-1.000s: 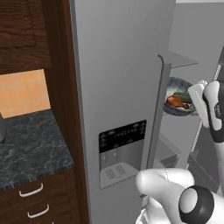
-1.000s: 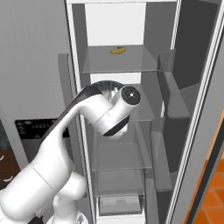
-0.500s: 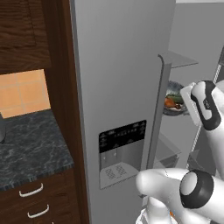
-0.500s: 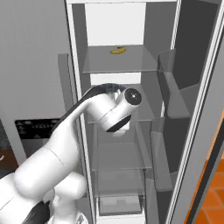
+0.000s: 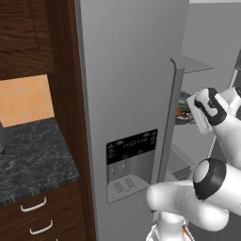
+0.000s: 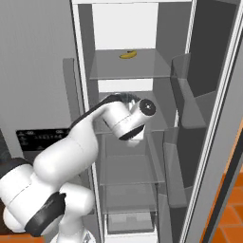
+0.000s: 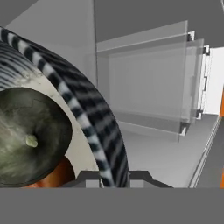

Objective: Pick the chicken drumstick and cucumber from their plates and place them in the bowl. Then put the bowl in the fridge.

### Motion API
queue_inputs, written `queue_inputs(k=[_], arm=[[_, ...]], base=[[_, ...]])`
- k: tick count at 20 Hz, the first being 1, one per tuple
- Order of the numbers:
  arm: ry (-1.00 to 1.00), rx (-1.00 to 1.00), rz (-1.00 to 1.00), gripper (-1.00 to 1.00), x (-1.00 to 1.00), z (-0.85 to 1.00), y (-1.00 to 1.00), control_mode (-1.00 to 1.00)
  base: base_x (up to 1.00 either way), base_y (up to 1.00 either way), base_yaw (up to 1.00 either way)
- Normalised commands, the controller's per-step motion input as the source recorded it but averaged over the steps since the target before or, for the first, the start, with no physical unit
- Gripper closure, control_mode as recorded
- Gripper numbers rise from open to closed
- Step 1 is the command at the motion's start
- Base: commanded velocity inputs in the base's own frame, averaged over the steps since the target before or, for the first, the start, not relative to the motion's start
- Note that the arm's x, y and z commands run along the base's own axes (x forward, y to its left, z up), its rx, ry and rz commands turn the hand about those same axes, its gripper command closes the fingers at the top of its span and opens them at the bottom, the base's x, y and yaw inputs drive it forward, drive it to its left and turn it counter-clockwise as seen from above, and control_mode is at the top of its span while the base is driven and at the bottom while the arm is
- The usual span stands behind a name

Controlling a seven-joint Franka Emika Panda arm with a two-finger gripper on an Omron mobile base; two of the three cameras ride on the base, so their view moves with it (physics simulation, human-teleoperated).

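My gripper (image 7: 113,178) is shut on the rim of the dark ribbed bowl (image 7: 94,118), one finger on each side of the wall. Inside the bowl lies the cucumber (image 7: 30,140), its round end facing the camera, and the reddish chicken drumstick (image 7: 57,177) peeks out below it. In the left base view the bowl (image 5: 183,112) hangs just past the edge of the fridge door (image 5: 127,94), with my hand right behind it. The open fridge (image 6: 128,71) shows its grey shelves, and my arm reaches in at middle-shelf height.
A banana (image 6: 127,54) lies on the top shelf. Door bins (image 6: 190,99) line the open right door. A dark stone counter (image 5: 33,160) with drawers stands left of the fridge. A clear shelf and bin (image 7: 148,83) lie ahead of the bowl.
The hand has carried the bowl a little further into the fridge, and the elbow has risen. The grip has not changed.
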Motion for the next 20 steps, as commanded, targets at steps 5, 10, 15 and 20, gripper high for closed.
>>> queue_inputs(k=[5,10,15,20], arm=[[-0.01,0.0,0.0,1.0,0.32,-0.19,-0.04,-1.0],[0.0,0.0,0.0,1.0,0.55,0.0,0.0,-1.0],[0.0,0.0,0.0,1.0,0.6,-0.03,-0.06,-1.0],[0.0,0.01,0.02,1.0,0.33,-0.39,-0.21,-1.0]], base=[[0.0,0.0,0.0],[0.0,0.0,0.0],[0.0,0.0,0.0],[0.0,0.0,0.0]])
